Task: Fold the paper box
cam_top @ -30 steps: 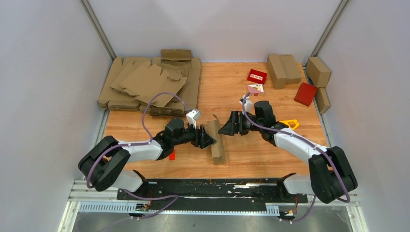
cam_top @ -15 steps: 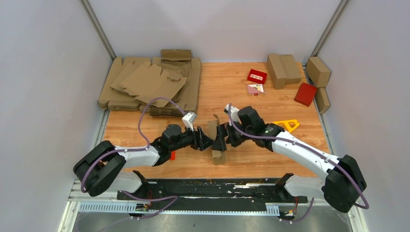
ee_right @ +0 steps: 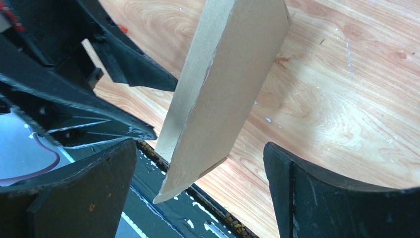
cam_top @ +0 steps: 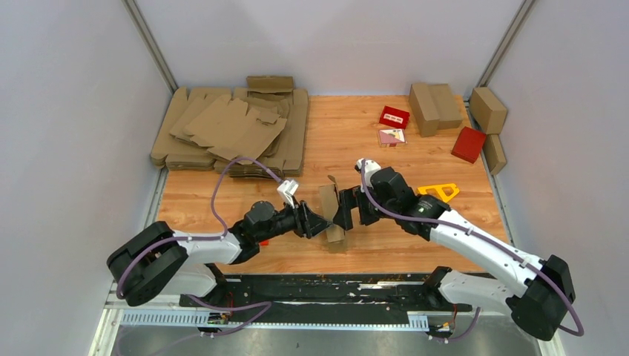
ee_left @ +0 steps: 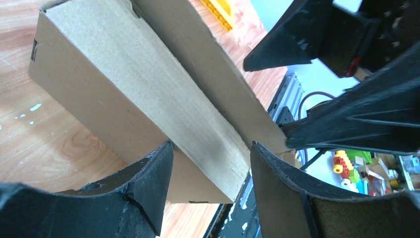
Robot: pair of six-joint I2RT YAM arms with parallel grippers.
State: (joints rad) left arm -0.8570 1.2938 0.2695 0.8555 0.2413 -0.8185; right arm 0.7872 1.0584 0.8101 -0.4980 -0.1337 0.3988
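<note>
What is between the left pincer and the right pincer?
The paper box, flanked by the left pincer and right pincer; the top external view shows it.

Pale grey walls, wooden table

Left arm and right arm: white link shells, bulky black joints, a purple cable looping along each. Left gripper and right gripper all black, wedge-shaped jaws with scuffed, chipped edges. Small white-grey camera block on each wrist.
</note>
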